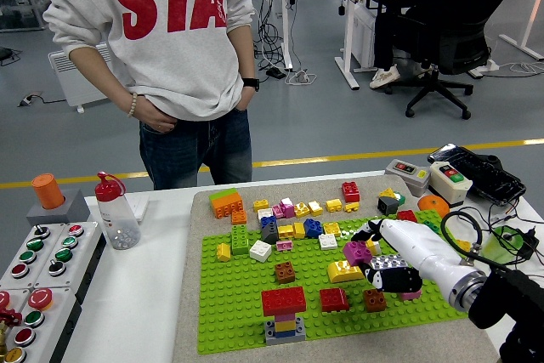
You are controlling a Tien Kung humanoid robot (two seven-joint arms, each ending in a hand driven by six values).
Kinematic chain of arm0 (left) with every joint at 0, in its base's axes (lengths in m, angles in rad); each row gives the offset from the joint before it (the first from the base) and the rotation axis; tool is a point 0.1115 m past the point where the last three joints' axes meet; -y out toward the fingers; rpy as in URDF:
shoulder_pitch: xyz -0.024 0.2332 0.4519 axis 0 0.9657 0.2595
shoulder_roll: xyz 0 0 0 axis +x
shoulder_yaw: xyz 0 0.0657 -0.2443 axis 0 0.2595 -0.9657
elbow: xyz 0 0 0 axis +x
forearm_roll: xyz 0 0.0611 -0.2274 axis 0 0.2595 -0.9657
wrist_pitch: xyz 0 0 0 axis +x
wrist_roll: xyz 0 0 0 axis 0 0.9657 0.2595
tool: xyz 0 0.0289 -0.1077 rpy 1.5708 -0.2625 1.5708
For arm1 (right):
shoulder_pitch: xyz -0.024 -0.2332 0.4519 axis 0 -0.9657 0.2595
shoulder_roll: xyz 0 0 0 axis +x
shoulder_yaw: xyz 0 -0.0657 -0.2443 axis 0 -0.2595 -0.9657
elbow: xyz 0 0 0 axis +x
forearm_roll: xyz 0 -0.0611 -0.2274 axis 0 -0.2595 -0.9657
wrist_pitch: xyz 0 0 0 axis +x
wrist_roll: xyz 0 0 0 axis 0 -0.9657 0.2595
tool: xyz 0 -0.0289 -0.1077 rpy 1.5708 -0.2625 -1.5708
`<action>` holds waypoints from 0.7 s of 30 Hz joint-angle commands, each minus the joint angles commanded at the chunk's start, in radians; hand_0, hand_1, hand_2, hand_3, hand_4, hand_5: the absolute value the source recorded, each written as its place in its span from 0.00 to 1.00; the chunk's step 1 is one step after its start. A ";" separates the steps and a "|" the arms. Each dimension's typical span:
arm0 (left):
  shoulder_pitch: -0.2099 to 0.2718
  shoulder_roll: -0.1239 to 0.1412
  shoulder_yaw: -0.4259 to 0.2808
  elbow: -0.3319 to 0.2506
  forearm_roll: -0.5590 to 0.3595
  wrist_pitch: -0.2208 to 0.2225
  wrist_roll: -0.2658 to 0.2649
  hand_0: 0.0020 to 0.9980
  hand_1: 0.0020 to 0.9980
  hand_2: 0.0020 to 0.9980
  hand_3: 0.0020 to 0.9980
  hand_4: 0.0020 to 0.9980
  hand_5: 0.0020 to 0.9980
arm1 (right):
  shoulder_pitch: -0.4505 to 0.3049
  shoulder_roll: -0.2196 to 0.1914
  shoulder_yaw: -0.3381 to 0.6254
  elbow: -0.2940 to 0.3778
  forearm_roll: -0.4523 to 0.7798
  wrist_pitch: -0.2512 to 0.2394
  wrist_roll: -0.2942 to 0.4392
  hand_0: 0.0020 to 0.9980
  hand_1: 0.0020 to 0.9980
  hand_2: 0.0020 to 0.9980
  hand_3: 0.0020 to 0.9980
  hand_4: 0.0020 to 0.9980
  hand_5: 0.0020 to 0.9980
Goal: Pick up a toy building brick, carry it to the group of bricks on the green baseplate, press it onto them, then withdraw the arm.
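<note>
My right hand reaches in from the lower right over the green baseplate, its fingers shut on a magenta brick held just above the yellow brick. Near the plate's front stands the group of bricks: a red brick on top of yellow, blue and grey ones. Loose bricks lie over the plate, among them a dark red one, two brown ones and a green one. The grey studded brick and the pink brick by my hand are partly hidden. My left arm is out of view.
A person in a grey sweatshirt stands at the far side, hands at the waist. A water bottle and a button panel are at the left. Switch boxes, an orange ball and cables sit at the right.
</note>
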 joint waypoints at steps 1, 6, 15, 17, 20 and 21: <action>0.000 0.000 0.000 0.000 0.000 0.000 0.000 0.65 0.69 0.68 0.57 0.28 1.00 | 0.003 0.004 -0.003 0.000 -0.001 0.000 -0.002 0.87 0.76 0.74 0.54 0.38 0.15; -0.002 0.001 0.001 0.000 -0.002 -0.001 0.000 0.65 0.69 0.68 0.58 0.29 1.00 | 0.020 0.024 -0.018 0.000 -0.001 -0.008 0.003 0.87 0.76 0.74 0.55 0.38 0.15; -0.002 0.000 0.001 0.000 -0.001 -0.002 0.002 0.65 0.69 0.67 0.58 0.29 1.00 | 0.042 0.031 -0.043 0.000 0.000 -0.027 0.044 0.86 0.75 0.74 0.55 0.38 0.15; -0.001 0.000 0.001 0.000 -0.002 -0.003 0.003 0.65 0.69 0.67 0.58 0.29 1.00 | 0.054 0.032 -0.054 0.000 -0.001 -0.028 0.052 0.86 0.75 0.74 0.55 0.38 0.15; -0.001 0.000 0.002 0.000 -0.002 -0.003 0.003 0.65 0.69 0.67 0.58 0.29 1.00 | 0.077 0.035 -0.072 0.000 0.001 -0.024 0.062 0.86 0.75 0.74 0.55 0.38 0.16; -0.001 0.000 0.002 0.000 -0.002 -0.003 0.003 0.65 0.69 0.67 0.58 0.29 1.00 | 0.089 0.037 -0.080 0.000 0.001 -0.021 0.067 0.86 0.75 0.74 0.55 0.38 0.16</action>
